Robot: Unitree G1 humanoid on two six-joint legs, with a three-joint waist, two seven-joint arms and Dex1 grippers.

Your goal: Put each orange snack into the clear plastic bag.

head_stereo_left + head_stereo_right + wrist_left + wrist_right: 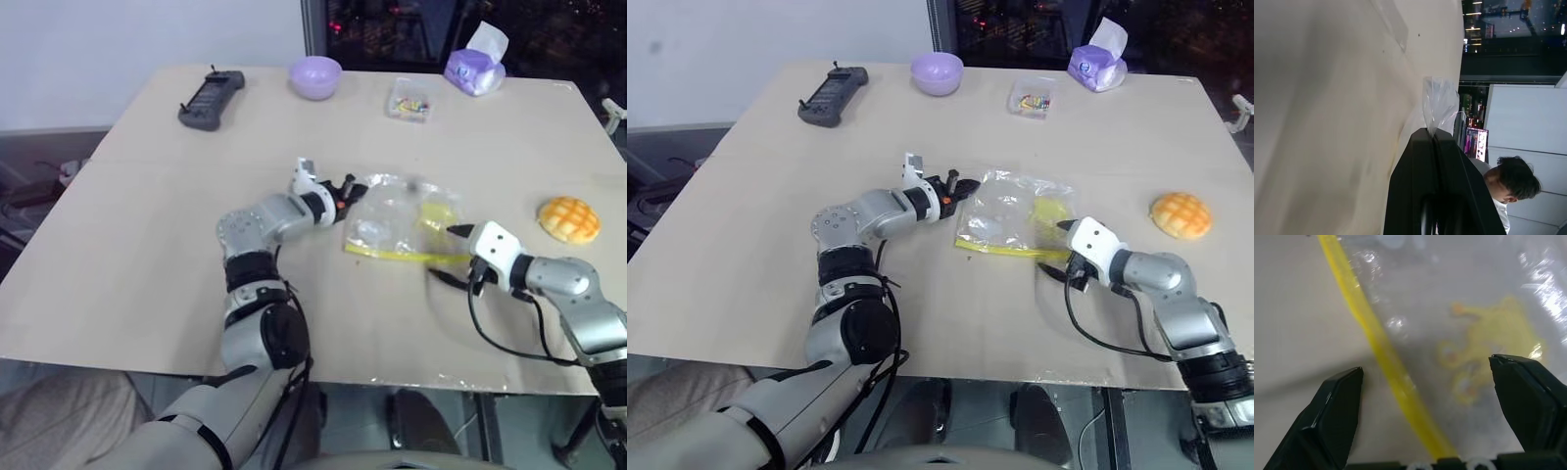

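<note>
The clear plastic bag (402,220) lies crumpled mid-table, its yellow seal strip (1386,362) along the near edge. My left gripper (343,188) is shut on the bag's left corner; in the left wrist view a tuft of plastic (1440,100) sticks out of the closed fingertips (1432,134). At the bag's near right corner, my right gripper (451,255) stands open, and the seal strip runs between its two spread fingers (1327,416). One orange snack (569,217), a round bun with a scored grid, sits on the table to the right of the bag, apart from both grippers.
Along the far side of the table (147,255) are a black controller (211,98), a purple bowl (315,76), a small clear box of colourful bits (409,99) and a purple tissue pack (475,67). A person (1513,181) is beyond the table.
</note>
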